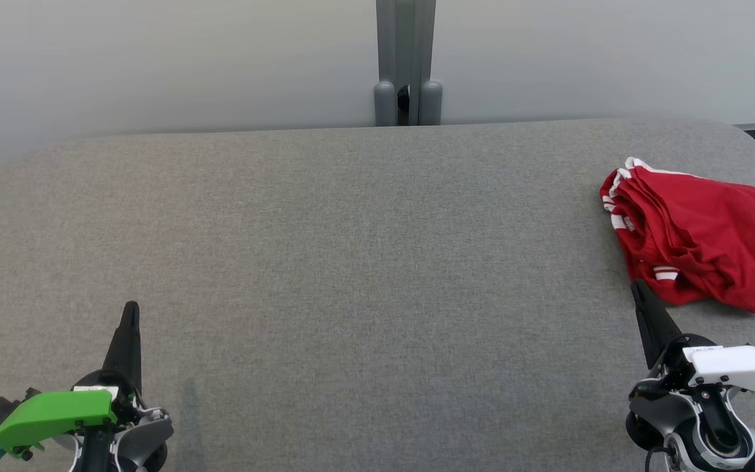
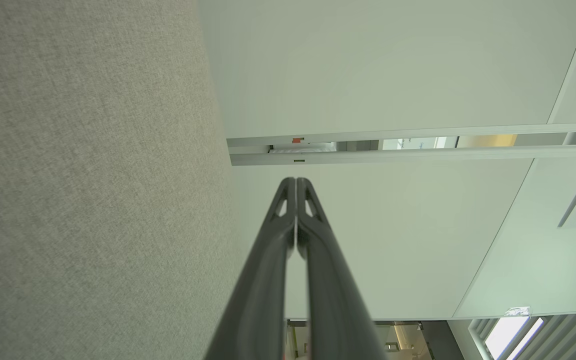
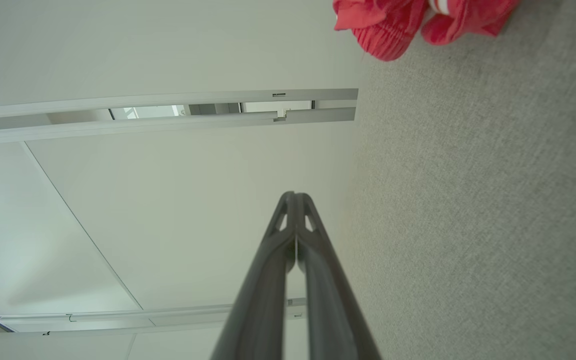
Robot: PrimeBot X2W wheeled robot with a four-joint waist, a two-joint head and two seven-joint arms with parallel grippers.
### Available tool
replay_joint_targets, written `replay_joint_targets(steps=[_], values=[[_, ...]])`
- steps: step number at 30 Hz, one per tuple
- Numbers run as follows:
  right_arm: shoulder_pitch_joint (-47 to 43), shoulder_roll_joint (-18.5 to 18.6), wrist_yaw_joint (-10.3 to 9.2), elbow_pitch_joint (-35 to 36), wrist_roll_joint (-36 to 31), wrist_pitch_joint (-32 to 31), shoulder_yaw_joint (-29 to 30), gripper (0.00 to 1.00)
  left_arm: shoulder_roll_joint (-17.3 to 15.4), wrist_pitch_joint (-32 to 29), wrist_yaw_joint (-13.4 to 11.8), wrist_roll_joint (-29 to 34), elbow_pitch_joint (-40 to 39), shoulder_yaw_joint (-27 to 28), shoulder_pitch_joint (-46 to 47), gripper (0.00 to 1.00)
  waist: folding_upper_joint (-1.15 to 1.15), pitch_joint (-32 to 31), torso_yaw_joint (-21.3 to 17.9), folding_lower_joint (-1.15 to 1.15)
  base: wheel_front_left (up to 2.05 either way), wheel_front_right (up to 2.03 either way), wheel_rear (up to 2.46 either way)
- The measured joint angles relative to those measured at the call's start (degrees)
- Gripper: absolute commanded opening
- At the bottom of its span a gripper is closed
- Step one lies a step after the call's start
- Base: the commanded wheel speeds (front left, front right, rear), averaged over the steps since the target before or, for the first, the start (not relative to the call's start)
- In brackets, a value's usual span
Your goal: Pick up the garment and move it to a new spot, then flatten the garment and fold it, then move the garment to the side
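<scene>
- The garment (image 1: 698, 239) lies at the far right of the tabletop (image 1: 351, 229), close to its edge. It is red, soft and thin, with white-striped trim. Layers are stacked along its left side and the rest is rumpled.
- The left fingers (image 1: 127, 341) are pressed together with nothing in them, over the near left of the tabletop and well apart from the garment.
- The right fingers (image 1: 653, 321) are also closed and empty. Their tips come right up to the garment's near edge, but I cannot tell if they touch it.
- My read on the step: this fits either a loose heap waiting to be picked up or a rough fold already set to the side. The pictures don't settle which, so I make no call on the next move.
- The tabletop is grey woven cloth with rounded corners. It looks grippy, so I'd expect thin fabric to drag on it rather than slide.
- The fingers are long, dark and tapered, with slots near the tips.
</scene>
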State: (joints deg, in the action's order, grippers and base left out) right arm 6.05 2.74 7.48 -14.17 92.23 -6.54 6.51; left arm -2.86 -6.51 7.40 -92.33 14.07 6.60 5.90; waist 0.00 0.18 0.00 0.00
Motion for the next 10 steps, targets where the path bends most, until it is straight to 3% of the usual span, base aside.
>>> replay_joint_targets(steps=[10], values=[[0.0,0.0,0.00,0.0,0.0,0.0,0.0,0.00,0.0,0.0,0.0,0.0,0.0,0.0,0.0,0.00,0.00,0.0,0.0,0.00,0.00,0.00,0.00]])
